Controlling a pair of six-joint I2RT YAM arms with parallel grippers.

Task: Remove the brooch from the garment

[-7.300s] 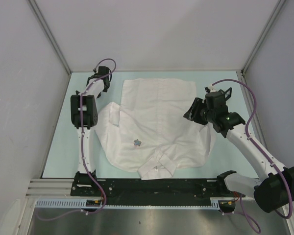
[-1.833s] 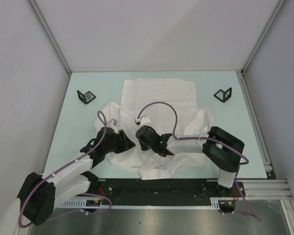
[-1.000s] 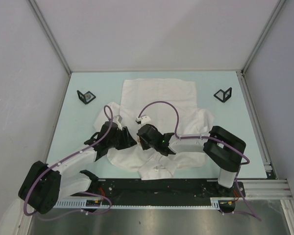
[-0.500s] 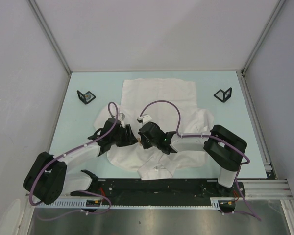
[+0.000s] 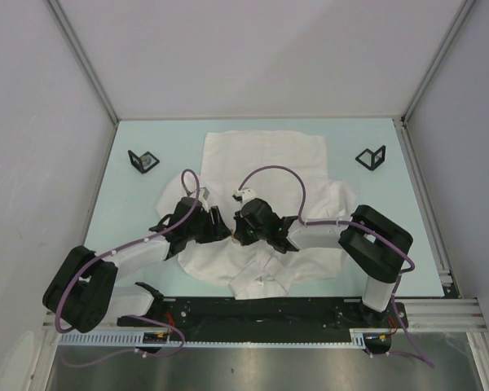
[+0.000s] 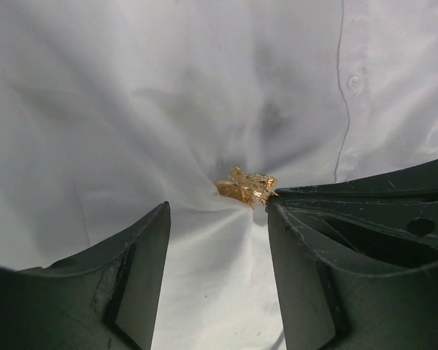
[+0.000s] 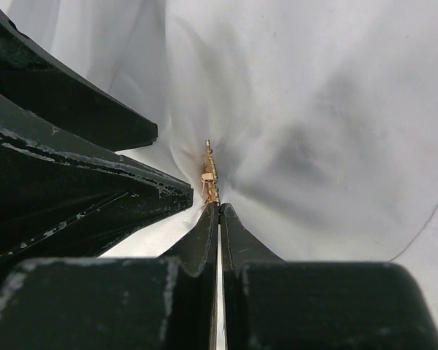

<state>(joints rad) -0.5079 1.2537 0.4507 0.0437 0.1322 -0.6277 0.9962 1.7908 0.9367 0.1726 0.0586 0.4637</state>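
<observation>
The garment (image 5: 265, 155), a large white button-front shirt, lies spread on the teal table. A small gold brooch (image 6: 247, 188) is pinned to it, and the cloth puckers up into a peak around it. My right gripper (image 7: 219, 208) is shut, its tips pinching the lower end of the brooch (image 7: 209, 175). My left gripper (image 6: 219, 219) is open and hovers just short of the brooch, its fingers straddling bare cloth. From above, the left gripper (image 5: 214, 228) and the right gripper (image 5: 237, 231) meet nose to nose over the shirt's left front.
Two small black stands sit on the table, one at the far left (image 5: 143, 160) and one at the far right (image 5: 371, 156). Grey walls close in the table on three sides. The shirt's button placket (image 6: 343, 109) runs just right of the brooch.
My left arm has swung in from the upper left to the brooch, its jaws widening. The right gripper has come down from the right to the brooch and shut.
</observation>
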